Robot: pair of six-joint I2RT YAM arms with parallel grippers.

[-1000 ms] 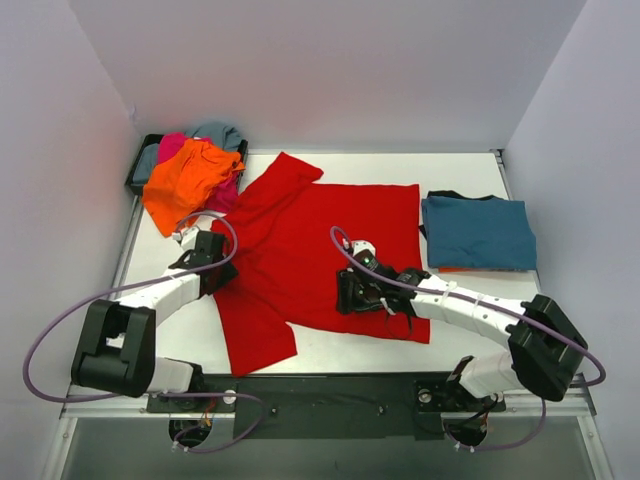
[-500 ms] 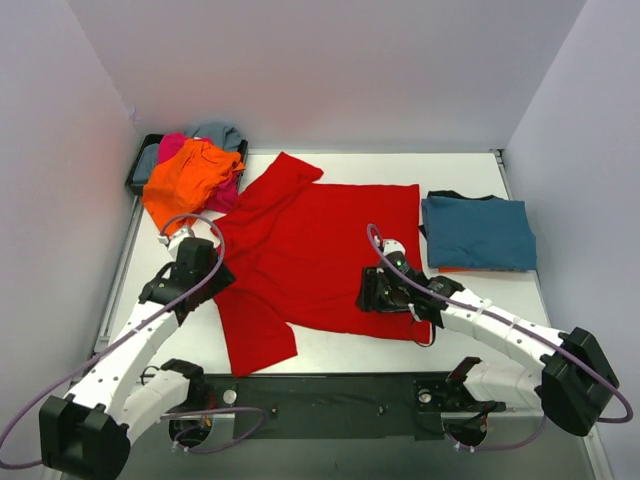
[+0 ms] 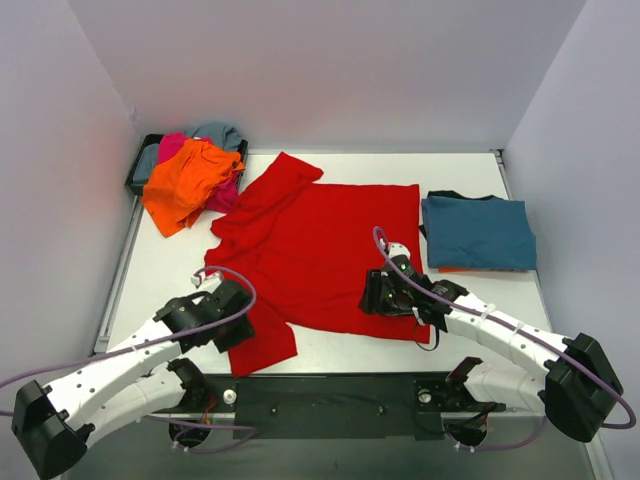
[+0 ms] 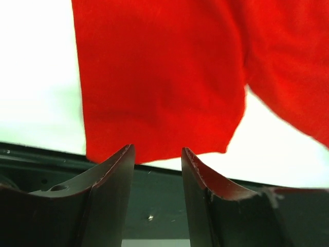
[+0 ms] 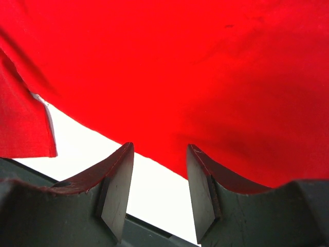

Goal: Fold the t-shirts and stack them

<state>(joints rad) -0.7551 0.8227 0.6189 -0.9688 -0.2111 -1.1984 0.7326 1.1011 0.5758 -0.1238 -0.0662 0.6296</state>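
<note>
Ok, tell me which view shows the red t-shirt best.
Top external: almost the whole red t-shirt lies spread out there. The left wrist view shows only its near sleeve, the right wrist view only part of its body and the end of that sleeve.

red t-shirt [image 3: 310, 250] spread flat, unfolded

white table [image 3: 460, 180]: red t-shirt [image 3: 320, 250] spread centre, folded teal t-shirt [image 3: 478, 233] right

Bright, even light, faint shadows; overexposed white table [image 4: 36, 77] in wrist views.
</note>
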